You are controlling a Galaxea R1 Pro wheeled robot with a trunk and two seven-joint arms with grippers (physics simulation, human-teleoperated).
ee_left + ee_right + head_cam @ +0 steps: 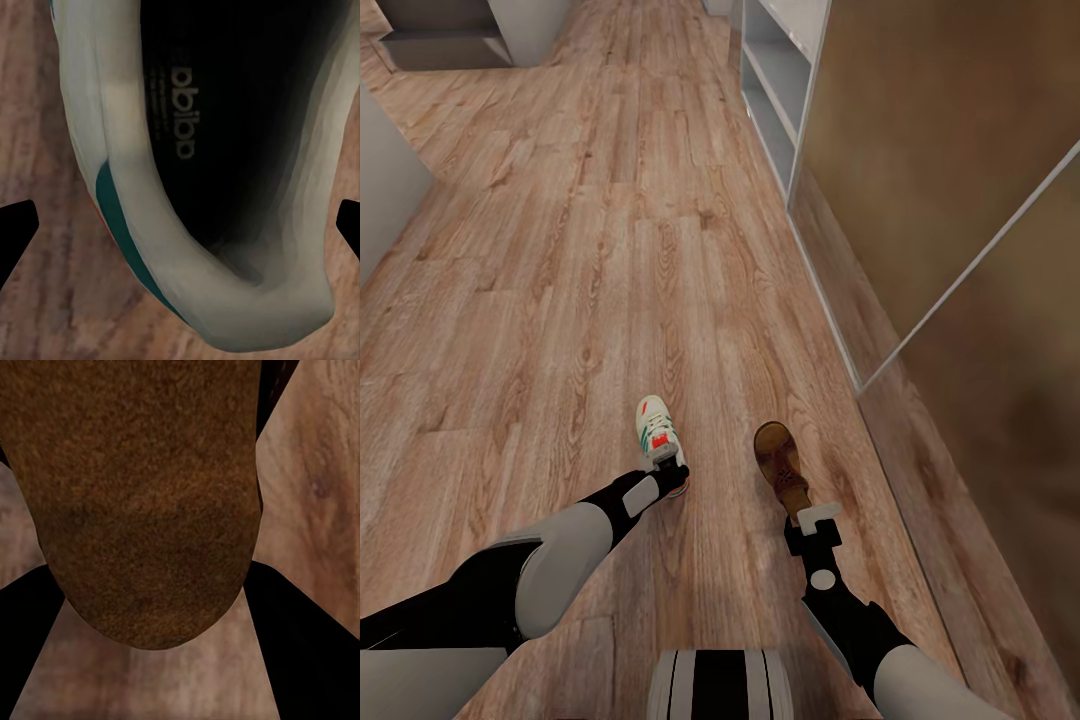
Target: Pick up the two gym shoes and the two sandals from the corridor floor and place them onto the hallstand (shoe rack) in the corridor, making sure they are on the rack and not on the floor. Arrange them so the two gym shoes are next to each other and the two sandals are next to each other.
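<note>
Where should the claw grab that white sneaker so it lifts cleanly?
Probably the heel collar of the gym shoe, coming from behind and above. The left wrist view shows its open mouth and a firm curved rim lying between the left claw fingertips, thin enough to pinch.

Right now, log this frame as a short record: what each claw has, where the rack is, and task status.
left claw: at the heel of a gym shoe; fingers wide either side in the left wrist view, grip unclear
right claw: at the end of a brown shoe, fingers flanking it; grip unclear
floor: wood planks
white shelf unit: ahead on the right, no shoes seen on it
status: placing not yet done
</note>
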